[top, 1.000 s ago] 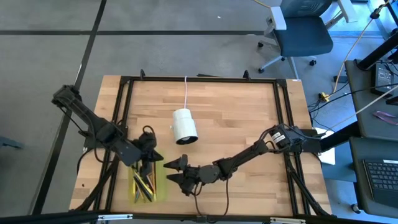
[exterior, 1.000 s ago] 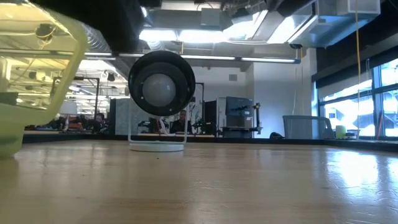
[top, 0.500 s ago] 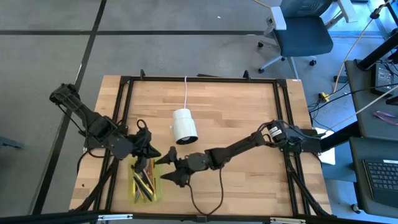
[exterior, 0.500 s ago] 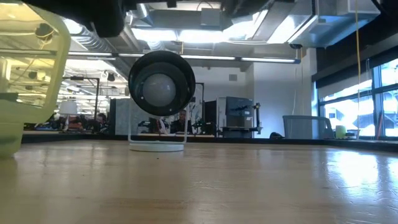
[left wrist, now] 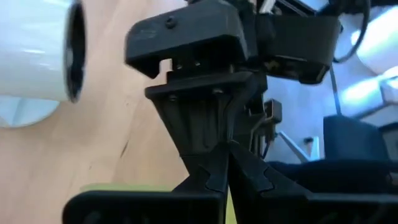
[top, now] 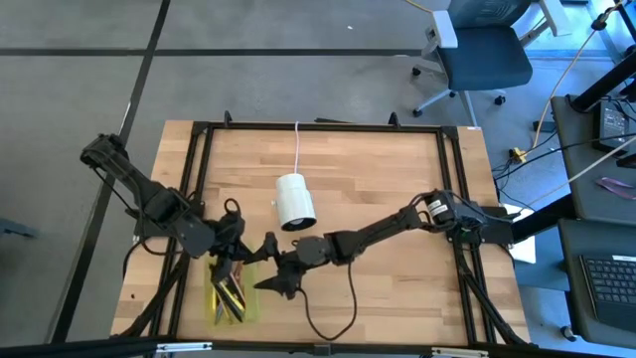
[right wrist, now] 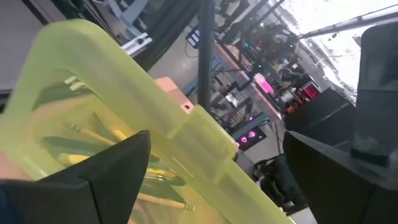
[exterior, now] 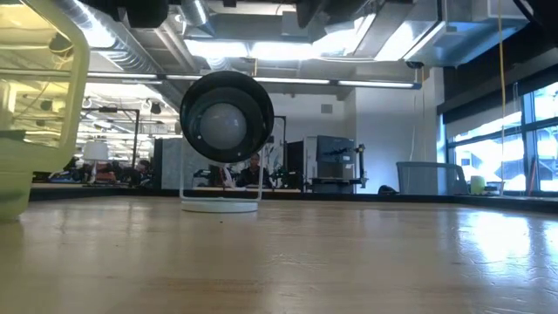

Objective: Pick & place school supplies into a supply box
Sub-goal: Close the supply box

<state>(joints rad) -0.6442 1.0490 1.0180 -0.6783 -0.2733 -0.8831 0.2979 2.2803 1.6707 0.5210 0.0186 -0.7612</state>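
Observation:
The supply box [top: 237, 303] is a translucent yellow-green case near the table's near left corner, with pens and pencils [top: 229, 296] lying inside. Its hinged lid [exterior: 52, 87] stands raised and fills the right wrist view [right wrist: 118, 87], where the pens [right wrist: 93, 146] show through it. My left gripper [top: 236, 265] is over the box's far end, shut. My right gripper [top: 269, 267] sits just right of the box, open, its fingers [right wrist: 99, 180] standing on either side of the lid's free edge without touching. Scissors and small black pieces are not visible. My left gripper is shut with a thin strip of yellow-green plastic [left wrist: 227, 202] between its fingertips, seemingly an edge of the lid. It comes from above, slanting from the table's left. The lid stands raised off the box; the exact spot is hidden by the gripper.
A white cylinder [top: 294, 201] on a cord lies at the table's middle, just beyond both grippers, and looms as a dark round face in the low view [exterior: 227, 118]. A black frame [top: 199, 199] edges the table. Bare wood lies to the right of the right arm.
My right gripper has moved toward the table's left, up to the box, staying open. My left gripper has risen slightly. The raised lid has tipped: in the low view its free edge has swung left and stands steeper.

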